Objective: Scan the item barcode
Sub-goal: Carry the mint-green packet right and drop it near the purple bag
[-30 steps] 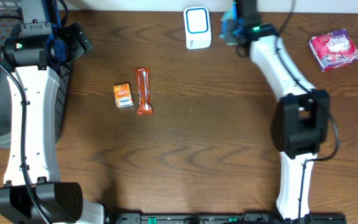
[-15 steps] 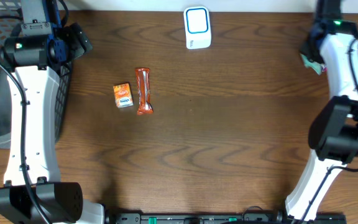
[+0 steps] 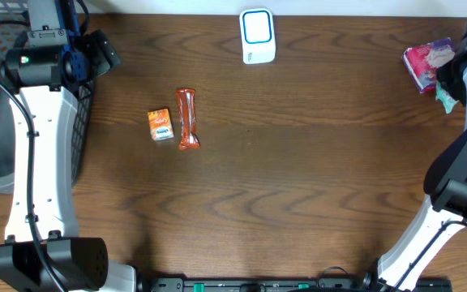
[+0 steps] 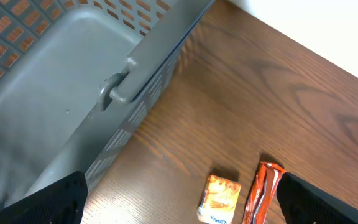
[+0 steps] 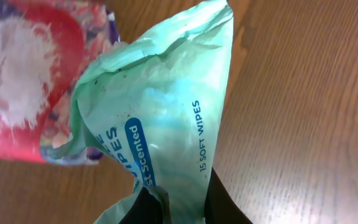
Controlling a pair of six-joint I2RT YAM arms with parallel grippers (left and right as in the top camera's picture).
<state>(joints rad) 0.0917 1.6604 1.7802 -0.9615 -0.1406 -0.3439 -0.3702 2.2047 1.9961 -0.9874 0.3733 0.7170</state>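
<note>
Mint-green film, i.e. the wipes pack, is pinched at one crumpled end by the right pincer, whose jaws are closed tight on it; the pack is held far to the right of the scanner, overlapping a pink-red pack that lies on the tabletop there. The left pincer is spread wide w/ nothing in it, parked far to the left of the scanner by the grey basket. A small orange box and an orange-red bar are laid side by side, left of the scanner and nearer the robot. No barcode can be made out on the face shown in the wrist view, so it is prob. on the other side or hidden in the folds. For a clean read, the pack should be brought level w/ the scanner's window, code side turned square to it, and held steady; the film is soft and slack, so it should be let hang flat, not swung, as creases or glare could spoil the read. The grip is best kept at the edge, clear of the code.
</note>
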